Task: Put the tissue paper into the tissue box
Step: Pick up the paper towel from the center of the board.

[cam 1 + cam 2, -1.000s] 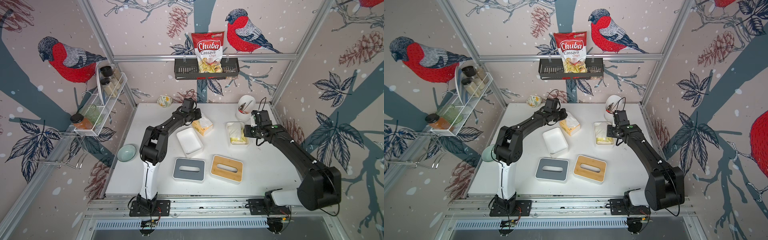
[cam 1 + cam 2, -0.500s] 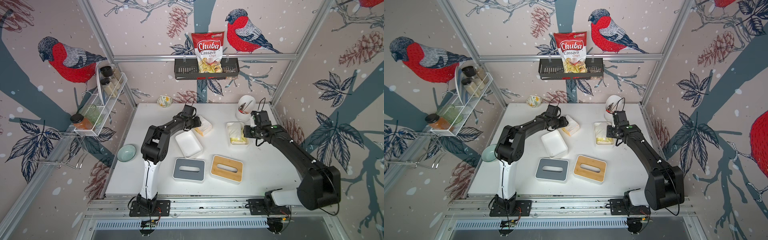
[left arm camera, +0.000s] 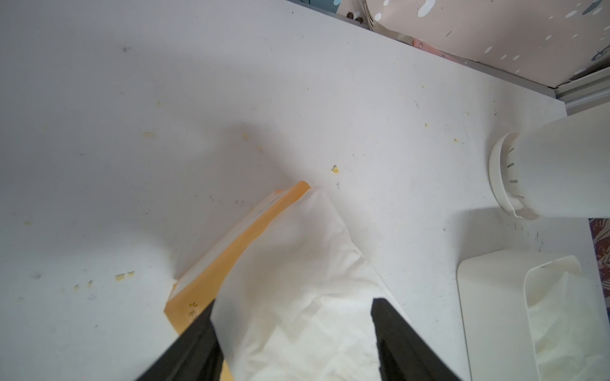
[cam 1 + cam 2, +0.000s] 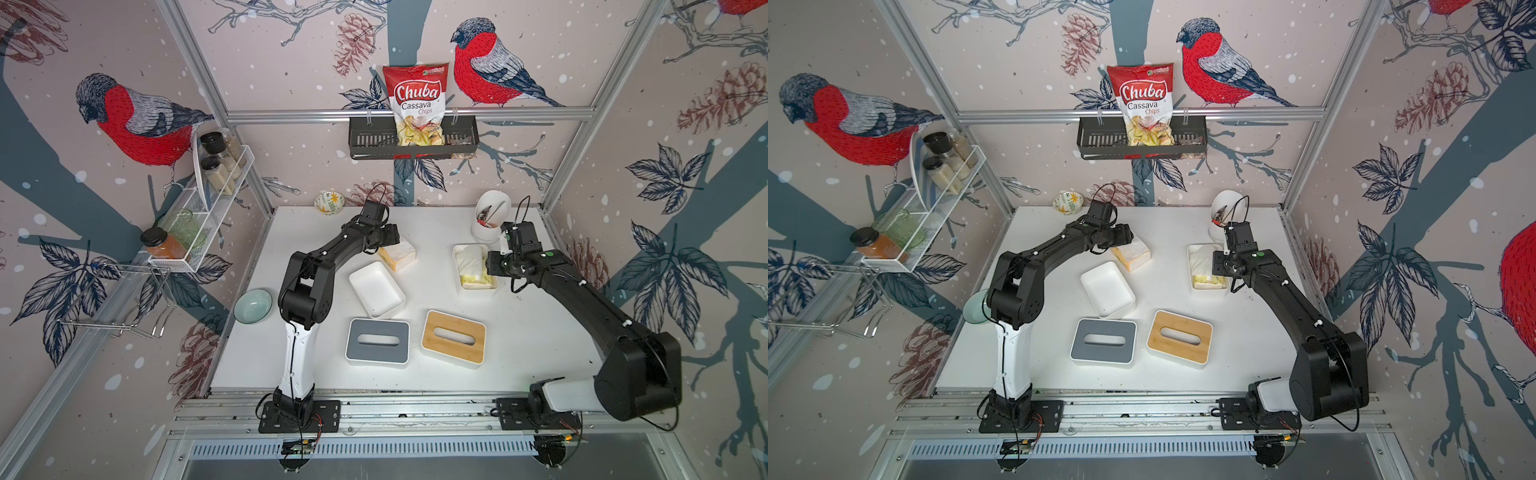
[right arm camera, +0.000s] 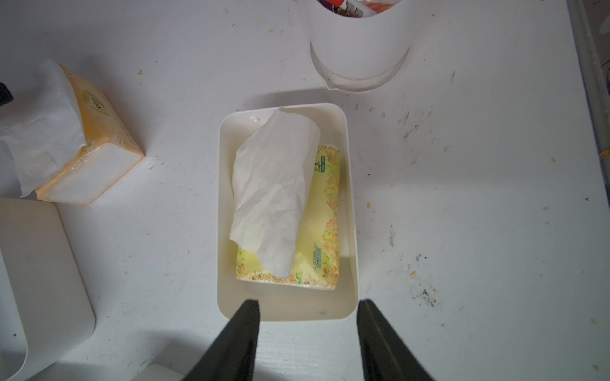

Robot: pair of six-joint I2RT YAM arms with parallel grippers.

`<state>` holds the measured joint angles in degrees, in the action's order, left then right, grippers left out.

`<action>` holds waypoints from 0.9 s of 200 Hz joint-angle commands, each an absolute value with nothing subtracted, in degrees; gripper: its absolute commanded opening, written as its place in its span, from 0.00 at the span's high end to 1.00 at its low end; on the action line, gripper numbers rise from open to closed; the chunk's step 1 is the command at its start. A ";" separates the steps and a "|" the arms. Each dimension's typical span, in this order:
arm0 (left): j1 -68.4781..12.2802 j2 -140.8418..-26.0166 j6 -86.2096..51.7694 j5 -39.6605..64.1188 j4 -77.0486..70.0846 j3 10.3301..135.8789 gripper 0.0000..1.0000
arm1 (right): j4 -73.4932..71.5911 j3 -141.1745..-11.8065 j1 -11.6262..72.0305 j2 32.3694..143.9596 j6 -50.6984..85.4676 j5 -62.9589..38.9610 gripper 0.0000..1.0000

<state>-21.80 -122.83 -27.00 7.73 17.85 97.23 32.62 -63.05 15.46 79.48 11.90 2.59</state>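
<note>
An orange tissue paper pack (image 4: 397,257) (image 4: 1130,255) lies on the table just behind the empty white tissue box (image 4: 376,289) (image 4: 1106,289). A loose white sheet (image 3: 297,280) sticks out of the pack. My left gripper (image 4: 390,239) (image 3: 293,303) is open at the pack's far end, its jaws wide apart on either side of that sheet. A second white box (image 4: 458,266) (image 5: 287,313) holds a yellow flowered pack (image 5: 317,237) with a sheet (image 5: 274,184) on top. My right gripper (image 4: 492,264) (image 5: 308,301) hangs open over that box's edge, holding nothing.
A grey slotted lid (image 4: 377,341) and a bamboo slotted lid (image 4: 453,336) lie near the front. A white utensil holder (image 4: 488,216) stands at the back right. A small patterned bowl (image 4: 329,202) sits by the back wall and a green bowl (image 4: 252,305) at the left edge.
My left gripper has gone from shut to open and has come down closer to the orange pack. The right arm has not moved.
</note>
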 commanded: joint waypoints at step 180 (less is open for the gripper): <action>-19.32 -124.87 -27.77 10.96 16.01 93.74 0.50 | 31.95 -63.19 15.97 80.32 11.91 2.15 0.46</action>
